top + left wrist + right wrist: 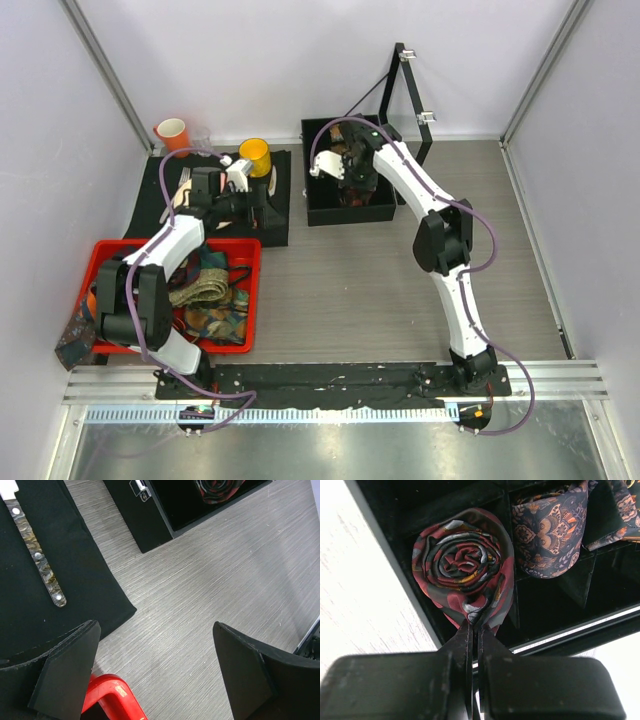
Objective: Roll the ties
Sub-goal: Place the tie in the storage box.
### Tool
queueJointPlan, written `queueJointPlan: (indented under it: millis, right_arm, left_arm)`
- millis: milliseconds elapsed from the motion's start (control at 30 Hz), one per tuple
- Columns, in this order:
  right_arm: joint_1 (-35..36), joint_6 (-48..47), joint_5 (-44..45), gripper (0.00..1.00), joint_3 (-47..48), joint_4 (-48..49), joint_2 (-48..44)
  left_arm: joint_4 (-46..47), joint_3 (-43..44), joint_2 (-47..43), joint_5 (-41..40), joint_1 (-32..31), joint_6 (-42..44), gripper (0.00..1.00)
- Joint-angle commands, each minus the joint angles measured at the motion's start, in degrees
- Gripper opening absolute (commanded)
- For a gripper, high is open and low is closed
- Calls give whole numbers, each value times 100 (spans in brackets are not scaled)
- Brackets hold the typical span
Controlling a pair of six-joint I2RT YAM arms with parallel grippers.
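Note:
A dark red-brown tie, rolled into a coil, sits in a compartment of the black box. My right gripper is shut on the coil's lower fabric edge; from above, this gripper reaches into the box. A navy patterned tie fills the neighbouring compartment. Several loose ties lie tangled in the red tray. My left gripper is open and holds nothing, hovering over the tray's far right corner beside the black mat; seen from above, this gripper is just beyond the tray.
A black mat with a knife handle lies behind the tray. An orange cup and a yellow cup stand at the back left. The box lid stands upright. One tie hangs off the tray's left side.

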Motion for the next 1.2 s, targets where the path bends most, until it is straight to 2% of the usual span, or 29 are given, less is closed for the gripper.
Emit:
queueJointPlan:
  millis: [0, 367, 733, 867, 967, 1167]
  right_arm:
    - [75, 55, 481, 1, 181, 86, 50]
    - [163, -59, 508, 1, 40, -20, 358]
    - [128, 169, 587, 1, 5, 402, 605]
    - [127, 196, 552, 6, -13, 516, 289]
    - [119, 240, 552, 32, -22, 525, 87]
    - [119, 407, 394, 40, -13, 595, -353]
  left_arm:
    - [284, 45, -13, 205, 43, -52, 100]
    - [319, 160, 206, 258, 61, -113, 100]
    - [275, 230, 268, 258, 87, -114, 100]
    - [231, 300, 303, 267, 87, -96, 100]
    - [179, 406, 374, 310, 87, -52, 100]
    - [55, 625, 479, 337, 87, 62, 100]
